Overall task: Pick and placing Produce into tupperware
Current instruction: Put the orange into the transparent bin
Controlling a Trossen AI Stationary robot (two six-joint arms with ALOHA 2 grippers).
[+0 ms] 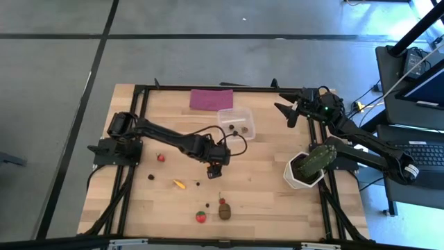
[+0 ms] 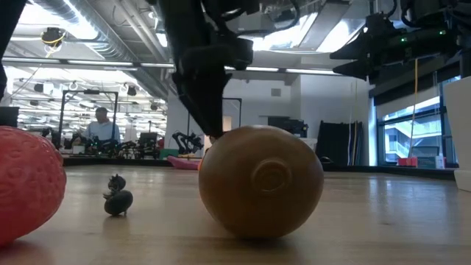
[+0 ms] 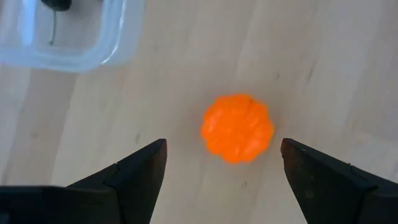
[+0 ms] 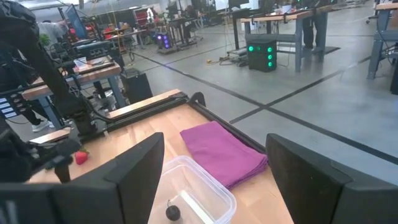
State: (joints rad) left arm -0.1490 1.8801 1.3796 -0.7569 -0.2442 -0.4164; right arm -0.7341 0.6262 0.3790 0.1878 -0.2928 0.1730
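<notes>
Hovering left gripper over the orange on the bench, fingers wide and empty, fruit between them but off toward one side. Tupperware just beyond, holding small dark bits. Right gripper open, empty, parked near the tub.

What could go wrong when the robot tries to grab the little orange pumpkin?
The orange pumpkin is round, and it sits nearer one finger of the open left gripper, so it might get nudged and roll away. The tupperware is light plastic close by; the arm could bump it. The pumpkin might also slip out while being carried over.
</notes>
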